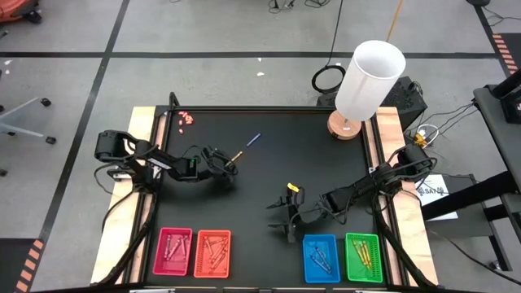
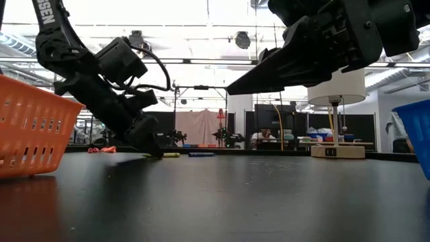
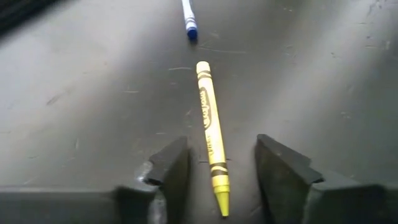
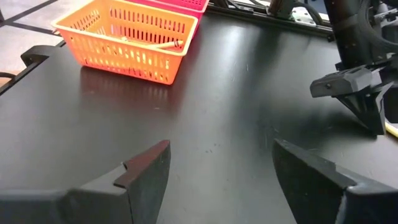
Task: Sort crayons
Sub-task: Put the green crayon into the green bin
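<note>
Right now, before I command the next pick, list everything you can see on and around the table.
yellow crayon: one, yellow, on the mat between the left tool's fingers
blue crayon: one, blue, just beyond the yellow one
trays: four, pink, orange, blue, green, along the near edge, each holding crayons
pink bits: small cluster, far left corner
lamp: one, white shade, far right corner
left tool: open, astride the yellow crayon
right tool: open, empty, above the mat near the blue tray

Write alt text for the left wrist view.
A yellow crayon lies flat on the black table between the two open fingers of the left claw, neither finger touching it. Beyond its far end lies a blue crayon, partly cut off by the frame.
</note>
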You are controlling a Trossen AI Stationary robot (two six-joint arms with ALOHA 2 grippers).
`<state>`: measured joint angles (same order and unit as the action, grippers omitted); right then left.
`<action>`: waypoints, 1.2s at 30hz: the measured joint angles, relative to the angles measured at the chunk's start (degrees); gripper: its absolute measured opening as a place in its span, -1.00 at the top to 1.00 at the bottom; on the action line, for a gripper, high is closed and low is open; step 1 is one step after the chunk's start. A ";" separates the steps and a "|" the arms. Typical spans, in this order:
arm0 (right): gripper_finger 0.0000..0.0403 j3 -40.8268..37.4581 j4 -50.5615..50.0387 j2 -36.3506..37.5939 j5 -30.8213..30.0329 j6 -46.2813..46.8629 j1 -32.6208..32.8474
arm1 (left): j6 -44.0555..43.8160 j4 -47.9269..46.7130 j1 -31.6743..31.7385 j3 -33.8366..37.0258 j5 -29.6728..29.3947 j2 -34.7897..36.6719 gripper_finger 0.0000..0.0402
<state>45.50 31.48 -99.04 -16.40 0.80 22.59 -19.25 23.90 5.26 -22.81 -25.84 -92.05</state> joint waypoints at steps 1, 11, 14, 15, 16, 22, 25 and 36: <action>-0.32 0.00 0.00 0.00 0.00 0.00 0.00 | -0.04 0.02 0.00 0.00 0.45 -0.02 0.16; -0.32 0.00 -0.02 0.00 0.00 -0.11 0.00 | 0.14 -0.20 -0.02 -0.02 1.16 -0.02 0.92; -0.32 0.00 -0.02 0.00 0.00 -0.11 0.00 | 0.36 -0.22 -0.38 -0.01 0.86 -0.02 0.95; -0.32 0.00 -0.02 0.00 0.00 -0.11 0.00 | 0.77 -0.24 -0.57 0.00 0.76 -0.04 0.94; -0.32 0.00 -0.02 0.00 0.00 -0.13 0.00 | 1.17 -0.25 -0.82 0.00 0.72 -0.04 0.93; -0.32 0.00 -0.04 0.00 0.00 -0.38 -0.01 | 1.66 0.32 -1.44 0.04 0.50 -0.09 0.91; -0.32 0.00 -0.04 0.00 -0.01 -0.97 -0.14 | 3.06 0.09 -1.99 -0.23 1.00 0.86 0.91; -0.32 0.00 0.29 0.16 0.00 4.44 0.24 | 15.69 0.29 -11.20 -5.08 2.03 13.15 0.91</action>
<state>45.50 31.78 -98.89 -16.41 5.24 22.83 -3.56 24.19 -5.94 -27.89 -23.81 -78.91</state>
